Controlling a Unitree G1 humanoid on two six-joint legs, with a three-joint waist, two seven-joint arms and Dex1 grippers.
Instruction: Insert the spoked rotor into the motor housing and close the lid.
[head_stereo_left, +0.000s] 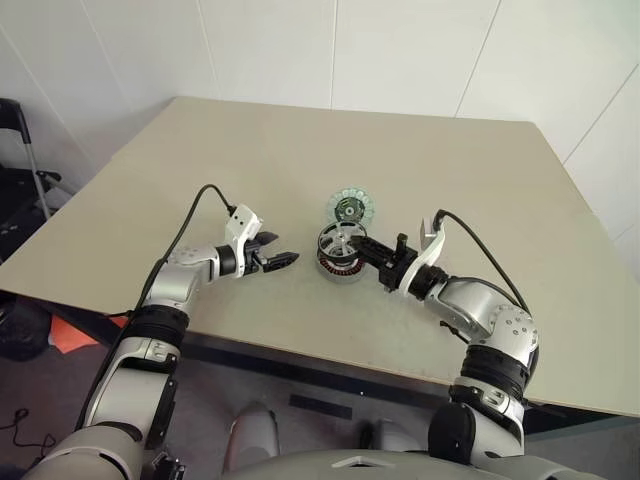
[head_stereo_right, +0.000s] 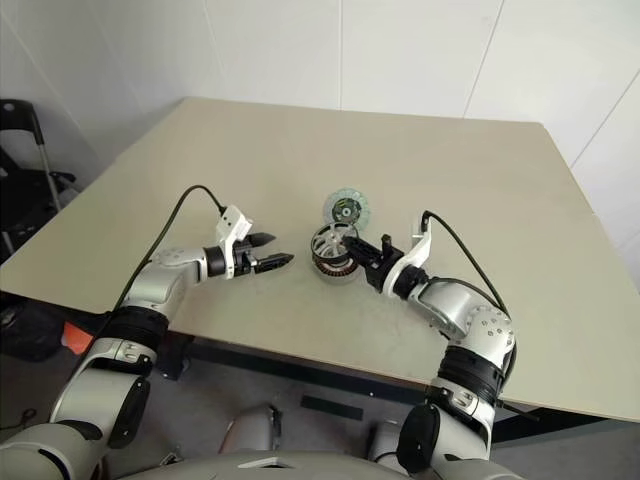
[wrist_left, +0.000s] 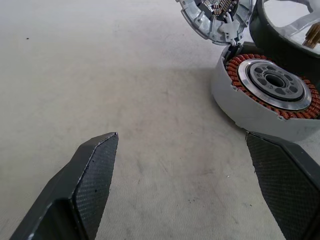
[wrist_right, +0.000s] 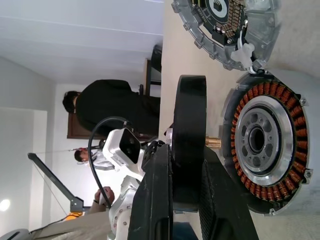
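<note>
- Reaching over the near part of a beige table (head_stereo_left: 450, 170): two robot arms, left and right.
- Left gripper (head_stereo_left: 283, 260), fingers spread wide and holding nothing, hovering low over bare tabletop, pointed toward the motor parts to its right, clearly apart from them.
- Right gripper (head_stereo_left: 375, 250), fingers pressed onto the dark rim of the spoked rotor (head_stereo_left: 337, 241), pinching it edge-on.
- Rotor held tilted just above the motor housing (head_stereo_left: 340, 268), brass shaft end aimed at the housing's centre hole in the right wrist view; not yet seated.
- Motor housing sitting flat on the table between the two grippers, nearer the right one: pale round shell, ring of copper-red windings (wrist_left: 295, 107), silver hub in the middle.
- Just beyond the housing, touching its far edge: a round lid (head_stereo_left: 350, 209), swung open and lying face up, light rim with a dark circuit centre.
- Far past the table's left edge, seen in the right wrist view: a person in dark clothing (wrist_right: 112, 107) against a white wall.
</note>
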